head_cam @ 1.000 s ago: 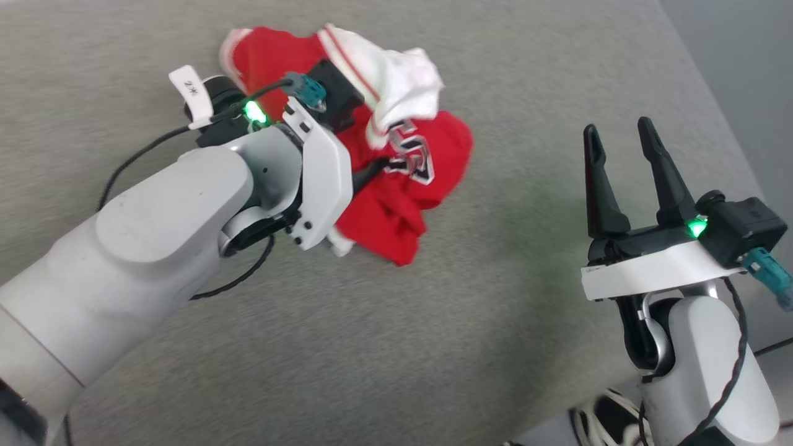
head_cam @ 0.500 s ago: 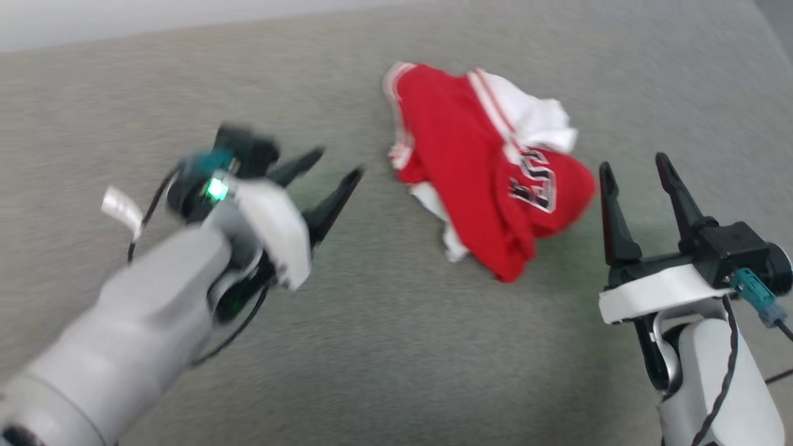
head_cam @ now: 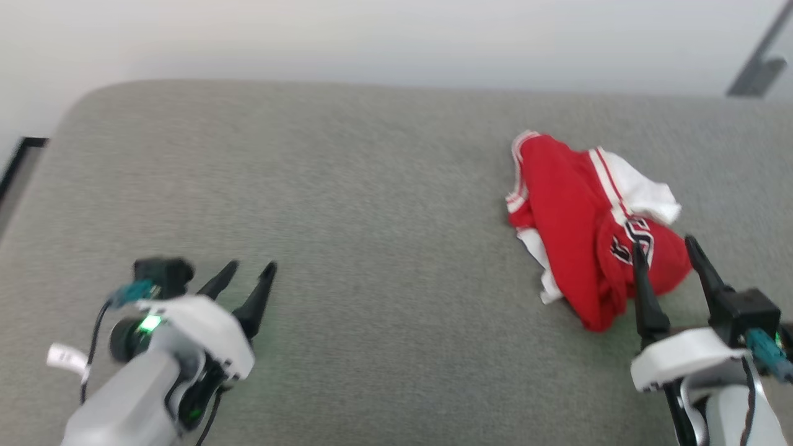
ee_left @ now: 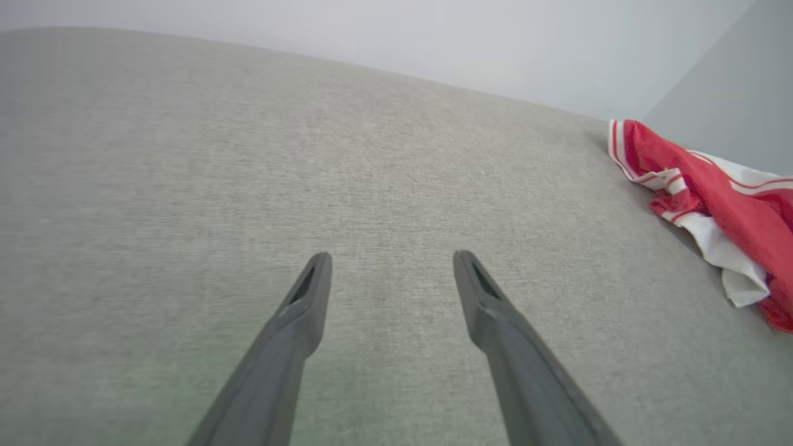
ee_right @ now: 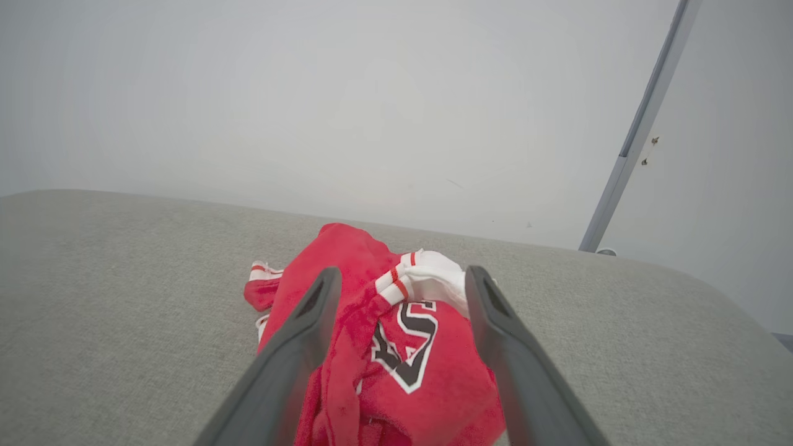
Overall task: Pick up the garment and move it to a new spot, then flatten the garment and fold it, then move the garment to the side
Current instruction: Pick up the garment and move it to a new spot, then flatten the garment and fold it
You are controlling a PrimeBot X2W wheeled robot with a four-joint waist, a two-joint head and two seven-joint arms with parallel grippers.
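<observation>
Head view takes in a wide grey padded surface, and on it the garment lies as a crumpled red-and-white heap, with part of its black print showing. The heap sits just ahead of the right claw, whose fingers stand apart and frame the near edge without holding it. It lies well off to the right of the left claw, which is also spread and empty, low over bare padding.

The shirt appears to be set down, so the move to a new spot may be done, though the pictures cannot confirm that. Flattening, folding and the move to the side are all left: no sleeve or hem is spread out.

A second ago the left arm reached across the heap, its claw hidden at the cloth; now that claw is drawn well clear. The right claw then stood apart, to the right of the shirt; now it faces it. The camera itself has swung, so the shirt's shift across the picture is not its own.
</observation>
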